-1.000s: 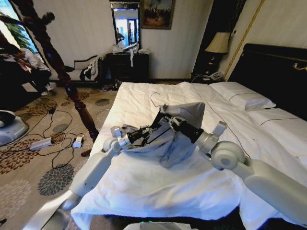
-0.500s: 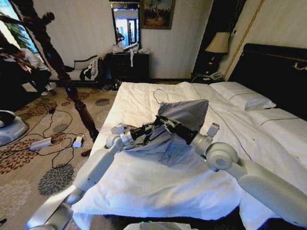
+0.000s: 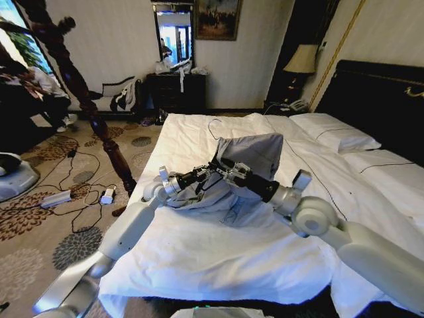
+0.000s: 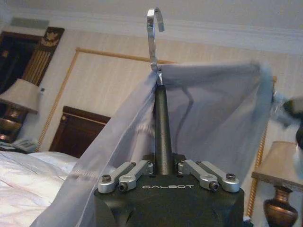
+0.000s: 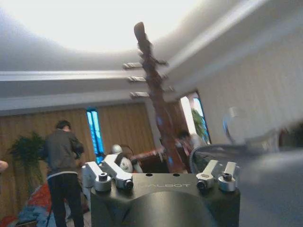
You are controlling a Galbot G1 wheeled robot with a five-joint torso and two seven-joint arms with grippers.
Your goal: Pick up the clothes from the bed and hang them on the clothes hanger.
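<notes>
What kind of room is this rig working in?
Most likely a hotel-style bedroom: a wide bed with white sheets and pillows, a tall dark headboard, a bedside lamp, and a dark dresser under a mirror across the patterned carpet.

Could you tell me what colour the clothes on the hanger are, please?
Pale blue-grey, plain; the clothes show best in the left wrist view.

One bed (image 3: pixel 199 265), wide and white, with two pillows (image 3: pixel 334 136) up by the headboard. One blue-grey shirt (image 3: pixel 248 159) and one wire hanger (image 4: pixel 154 40) inside it. Two arms reach in, so two tools: the left tool (image 3: pixel 204 175) and the right tool (image 3: pixel 228 173). Two bedside lamps (image 3: pixel 302 61), one framed picture (image 3: pixel 216 18).
</notes>
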